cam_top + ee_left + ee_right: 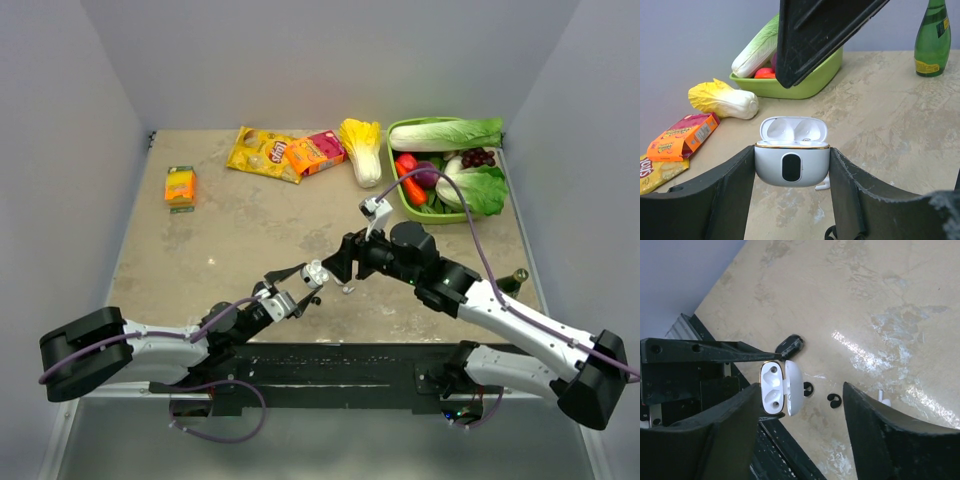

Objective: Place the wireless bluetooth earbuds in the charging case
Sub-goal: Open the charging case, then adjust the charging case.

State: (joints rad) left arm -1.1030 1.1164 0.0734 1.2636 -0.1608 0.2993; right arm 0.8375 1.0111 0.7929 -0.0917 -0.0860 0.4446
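Observation:
A white charging case [792, 165] with its lid open hangs above the table, and my left gripper [791, 148] is shut on its two sides. Both sockets of the case [774, 388] show empty in the right wrist view. Two black earbuds [808, 389] [834, 400] lie on the table just beyond the case. A white earbud [884, 399] lies further right, partly hidden behind my finger; the same white earbud [824, 184] peeks out under the case. My right gripper [800, 386] hovers over the case, open, with nothing between its fingers. From above, the case [316, 272] sits between left gripper [303, 287] and right gripper [338, 266].
A small black oval case [789, 345] lies on the table by the left finger. A green basket [408, 207] of vegetables stands back right, a green bottle [932, 37] at the right edge. A pale cabbage [362, 150], snack bag [262, 152] and orange boxes [181, 186] lie at the back.

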